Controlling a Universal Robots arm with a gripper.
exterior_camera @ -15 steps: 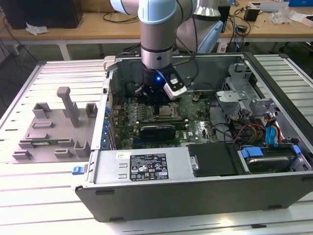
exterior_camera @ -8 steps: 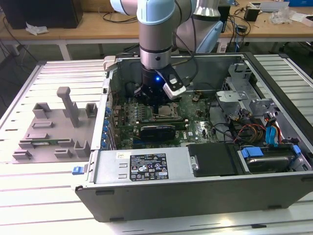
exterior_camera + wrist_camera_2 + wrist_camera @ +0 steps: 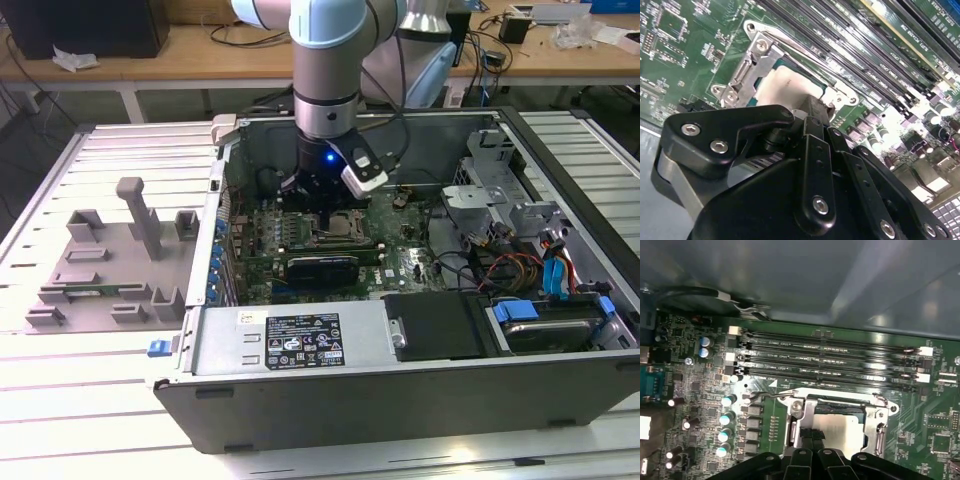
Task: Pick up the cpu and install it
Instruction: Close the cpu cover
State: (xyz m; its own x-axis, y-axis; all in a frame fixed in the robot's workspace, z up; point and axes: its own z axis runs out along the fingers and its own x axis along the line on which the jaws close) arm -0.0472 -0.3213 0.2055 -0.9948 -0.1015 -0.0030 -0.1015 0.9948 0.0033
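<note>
The cpu point(image 3: 840, 432), lying in the socket point(image 3: 802, 412) toward ten o'clock in the case point(image 3: 300, 340) beneath a claw point(image 3: 812, 106) that was not gripping it, might have bent pins if tilted.

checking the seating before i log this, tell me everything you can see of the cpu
The cpu, a flat square chip with a silver-grey metal top, lies within the square metal-framed socket on the green motherboard. The black gripper is over one edge and hides part of it; it is not gripping the chip.
</note>
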